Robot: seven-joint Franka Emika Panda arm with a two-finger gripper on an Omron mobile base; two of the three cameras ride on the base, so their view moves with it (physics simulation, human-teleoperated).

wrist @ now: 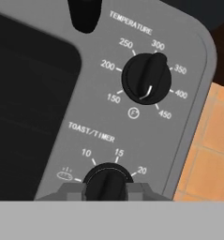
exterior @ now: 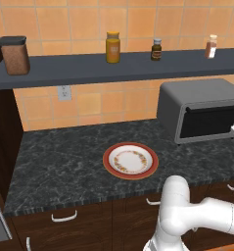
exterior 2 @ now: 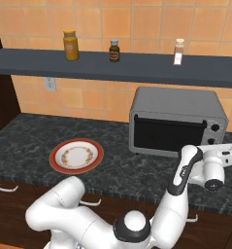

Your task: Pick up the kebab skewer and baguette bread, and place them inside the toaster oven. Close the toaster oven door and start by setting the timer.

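Observation:
The grey toaster oven (exterior 2: 175, 104) stands on the dark counter at the right, and the toaster oven door (exterior 2: 168, 133) of dark glass is closed. In the hand view my gripper (wrist: 106, 190) is shut on the black toast/timer knob (wrist: 106, 180), one fingertip on each side of it. Above it sits the temperature knob (wrist: 146, 78). In the right base view the white hand (exterior 2: 217, 165) is pressed up to the oven's right-hand control panel. The oven (exterior: 201, 98) is also at the right of the left base view. The kebab skewer and baguette bread are out of view.
A red-rimmed plate (exterior: 130, 161) lies bare on the counter left of the oven. A dark shelf (exterior 2: 137, 68) above carries a yellow jar (exterior 2: 71, 45) and two small bottles. The tiled wall is close behind the oven.

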